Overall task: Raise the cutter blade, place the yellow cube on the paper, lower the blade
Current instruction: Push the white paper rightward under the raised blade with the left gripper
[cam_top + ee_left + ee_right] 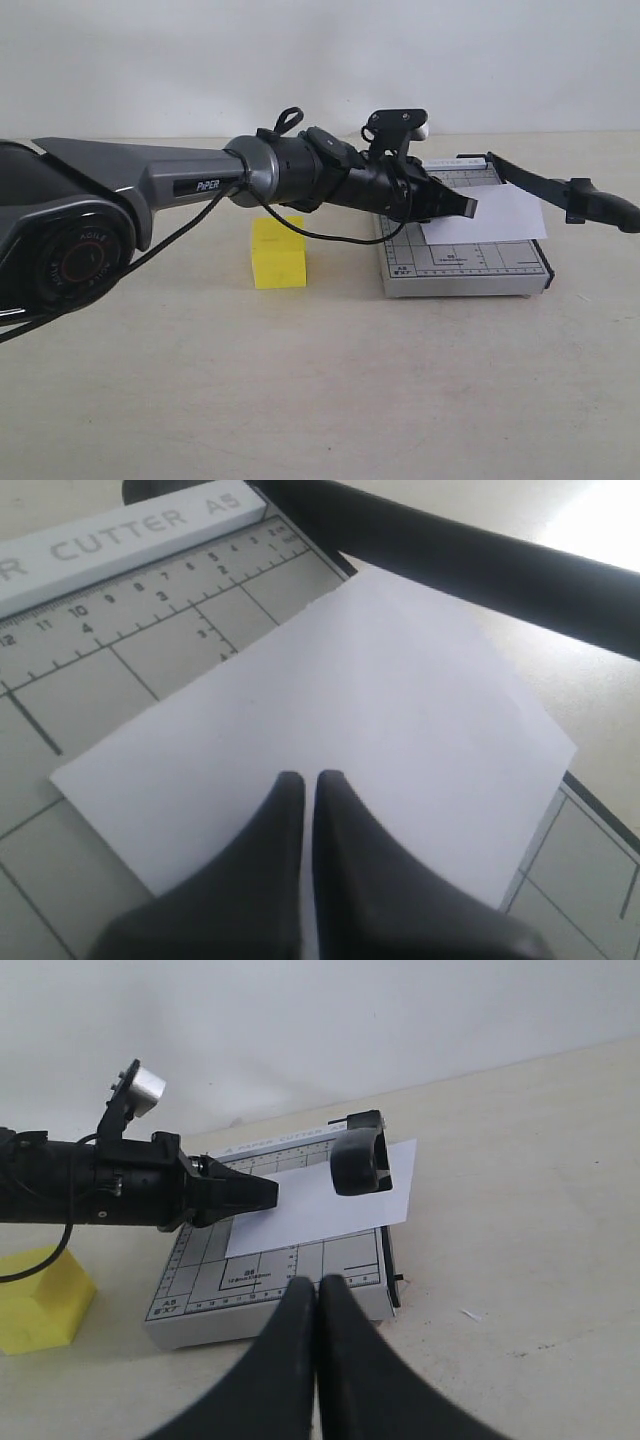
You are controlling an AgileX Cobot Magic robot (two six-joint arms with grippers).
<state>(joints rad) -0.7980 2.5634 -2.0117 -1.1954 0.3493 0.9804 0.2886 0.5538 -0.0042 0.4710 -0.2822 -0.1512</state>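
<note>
Left gripper (466,205), pressed together like the right gripper (318,1285), hovers over the paper (505,215) by the raised cutter blade (545,185); a brush could skew the sheet.

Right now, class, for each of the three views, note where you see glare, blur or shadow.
Exterior view: even, slightly hazy light; the cube casts only a faint shadow. Left wrist view: glare washes out the table beyond the blade; the left gripper, close up, is blurred. Right wrist view: the right gripper is soft, the paper sharper.
</note>
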